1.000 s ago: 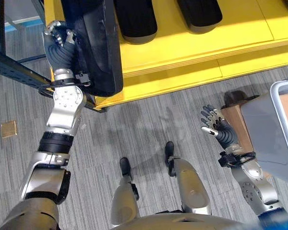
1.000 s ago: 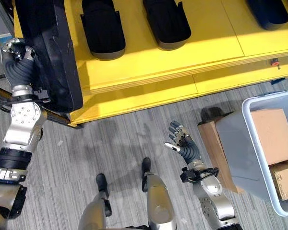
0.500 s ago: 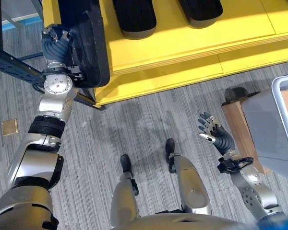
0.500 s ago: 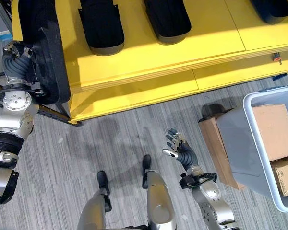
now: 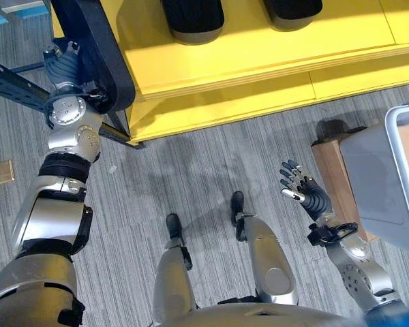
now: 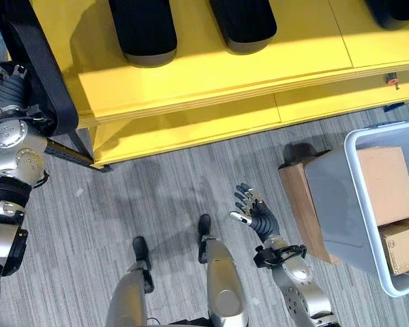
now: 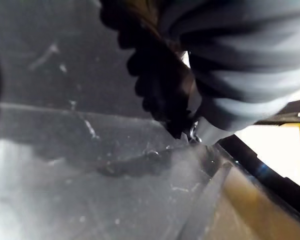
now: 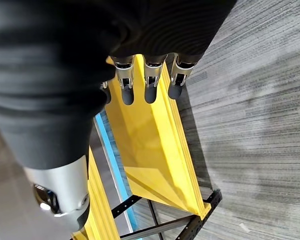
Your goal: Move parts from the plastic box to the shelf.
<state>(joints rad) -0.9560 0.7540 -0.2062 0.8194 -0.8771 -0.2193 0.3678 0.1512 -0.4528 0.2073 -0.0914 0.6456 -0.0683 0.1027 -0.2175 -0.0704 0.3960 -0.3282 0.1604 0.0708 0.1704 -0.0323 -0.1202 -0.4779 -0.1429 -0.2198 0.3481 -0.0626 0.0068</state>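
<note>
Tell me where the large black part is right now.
The large black part is held at the left end of the yellow shelf, the left hand gripping its outer side, left of two other black parts.

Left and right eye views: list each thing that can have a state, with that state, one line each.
Long black part: held in the left hand at the shelf's left end.
Left hand: on the part's outer side; fingers closed on its edge.
Right hand: open, empty, raised above the floor.
Yellow shelf: carrying black parts lying flat.
Plastic box: open-topped, cardboard boxes inside.
</note>
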